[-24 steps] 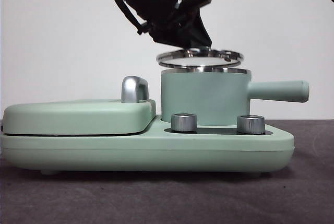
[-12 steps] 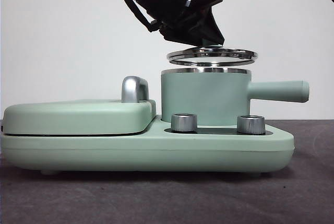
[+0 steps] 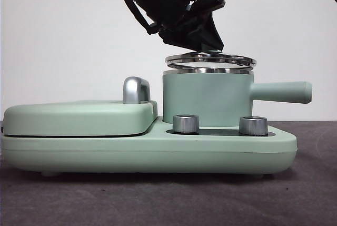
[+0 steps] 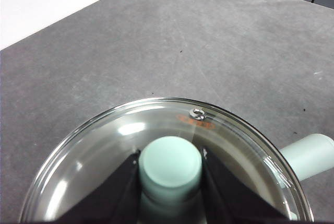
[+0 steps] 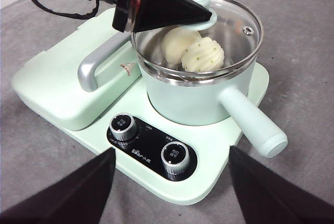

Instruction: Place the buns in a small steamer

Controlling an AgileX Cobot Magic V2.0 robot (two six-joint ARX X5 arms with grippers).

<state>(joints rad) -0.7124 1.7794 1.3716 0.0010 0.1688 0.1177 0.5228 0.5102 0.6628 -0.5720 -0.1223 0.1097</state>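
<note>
The small steamer (image 3: 205,99) stands on the right of the mint-green cooker base, with its side handle (image 3: 281,91) pointing right. Both buns lie inside it, the smooth one (image 5: 176,44) beside the ribbed one (image 5: 204,54). My left gripper (image 3: 202,31) is shut on the green knob (image 4: 170,167) of the glass lid (image 3: 210,60). It holds the lid slightly tilted, just above the pot's steel rim. The lid (image 5: 237,25) and the left gripper (image 5: 193,10) also show in the right wrist view. My right gripper (image 5: 169,192) is open and empty, raised in front of the cooker.
The flat lidded griddle (image 3: 79,118) with a steel handle (image 3: 136,90) fills the left of the base. Two steel dials (image 3: 185,123) (image 3: 253,125) sit in front of the pot. The grey table (image 3: 168,199) lies all around.
The left gripper has carried the lid to the right over the pot, then lowered it closer to the rim. The right arm has not moved.
</note>
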